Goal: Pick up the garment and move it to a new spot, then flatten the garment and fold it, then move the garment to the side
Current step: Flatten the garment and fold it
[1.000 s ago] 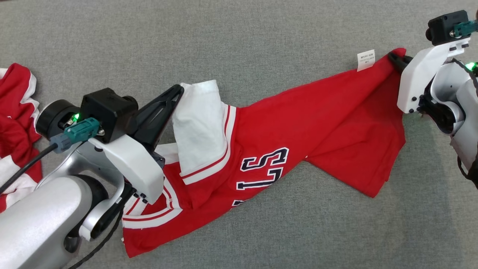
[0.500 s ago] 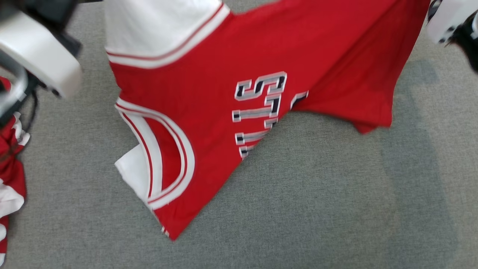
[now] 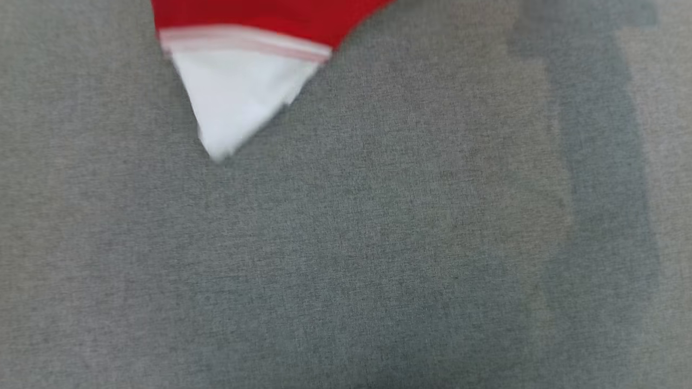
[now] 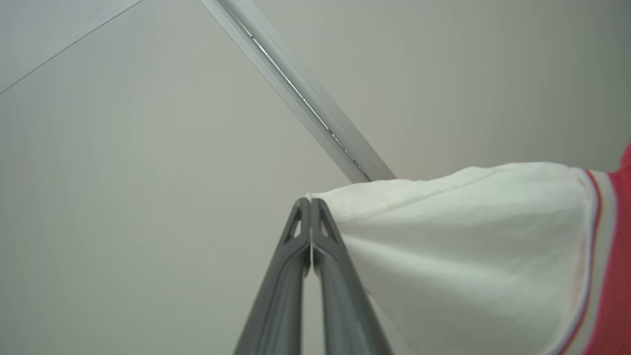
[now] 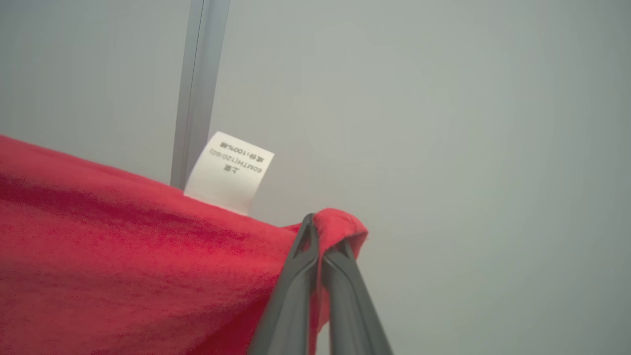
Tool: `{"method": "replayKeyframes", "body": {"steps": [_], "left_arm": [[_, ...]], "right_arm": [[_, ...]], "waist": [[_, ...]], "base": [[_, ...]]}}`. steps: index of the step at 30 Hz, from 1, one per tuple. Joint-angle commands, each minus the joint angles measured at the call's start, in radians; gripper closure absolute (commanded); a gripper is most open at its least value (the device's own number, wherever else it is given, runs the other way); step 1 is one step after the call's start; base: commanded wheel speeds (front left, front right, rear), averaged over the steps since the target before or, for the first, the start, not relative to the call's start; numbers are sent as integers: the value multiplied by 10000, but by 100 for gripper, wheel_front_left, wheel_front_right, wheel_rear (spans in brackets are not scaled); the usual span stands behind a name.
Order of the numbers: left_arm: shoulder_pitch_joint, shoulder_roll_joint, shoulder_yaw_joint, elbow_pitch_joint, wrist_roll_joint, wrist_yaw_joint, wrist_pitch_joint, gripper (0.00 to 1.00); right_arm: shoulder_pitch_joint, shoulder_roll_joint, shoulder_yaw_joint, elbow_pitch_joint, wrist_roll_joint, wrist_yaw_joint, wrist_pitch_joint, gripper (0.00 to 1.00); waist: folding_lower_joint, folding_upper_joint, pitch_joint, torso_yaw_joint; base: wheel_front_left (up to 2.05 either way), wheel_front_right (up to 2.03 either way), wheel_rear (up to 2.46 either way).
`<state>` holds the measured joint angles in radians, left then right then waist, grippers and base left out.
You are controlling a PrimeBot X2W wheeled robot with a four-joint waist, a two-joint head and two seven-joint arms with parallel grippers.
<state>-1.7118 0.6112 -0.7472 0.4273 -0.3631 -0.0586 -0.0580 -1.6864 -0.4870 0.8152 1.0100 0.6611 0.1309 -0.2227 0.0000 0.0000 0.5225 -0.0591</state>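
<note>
**Left gripper [image 4: 310,209] and right gripper [image 5: 320,232] clamped on the garment [image 4: 468,246]**

Left one pinched the white sleeve edge, cloth trailing off to its right. Right one squeezed a red corner just beside the white label [image 5: 229,171]. Blurry white tip hung over the grey surface [image 3: 378,243]

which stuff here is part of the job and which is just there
Part of the job:
garment, held up off the surface
left gripper, shut on its white sleeve
right gripper, shut on a red corner near the label

Just there:
grey surface
rail on the wall behind
</note>
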Motion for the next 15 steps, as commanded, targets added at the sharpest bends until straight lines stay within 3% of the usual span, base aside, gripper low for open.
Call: {"method": "replayKeyframes", "body": {"steps": [1, 5, 9, 15], "left_arm": [[-728, -212, -36, 582, 406, 130, -485, 100], [-2075, -791, -147, 1721, 1280, 537, -1715, 100], [-2501, -1102, 22, 1699, 1697, 946, -2054, 100], [278, -691, 786, -690, 1426, 1242, -2058, 100]], "right_arm": [[-515, 127, -156, 279, -438, -3, -257, 100], [-1557, 24, -1058, 225, -1681, -5, -433, 100], [-891, 44, -2447, -849, -3042, -3, -432, 100], [1526, 333, -4049, -2533, -4281, -3, -438, 100]], "waist": [[0, 0, 495, -120], [0, 0, 1076, -31], [0, 0, 1527, 205], [0, 0, 1622, 604]], "base": [[0, 0, 0], [0, 0, 0], [0, 0, 0], [0, 0, 0]]}}
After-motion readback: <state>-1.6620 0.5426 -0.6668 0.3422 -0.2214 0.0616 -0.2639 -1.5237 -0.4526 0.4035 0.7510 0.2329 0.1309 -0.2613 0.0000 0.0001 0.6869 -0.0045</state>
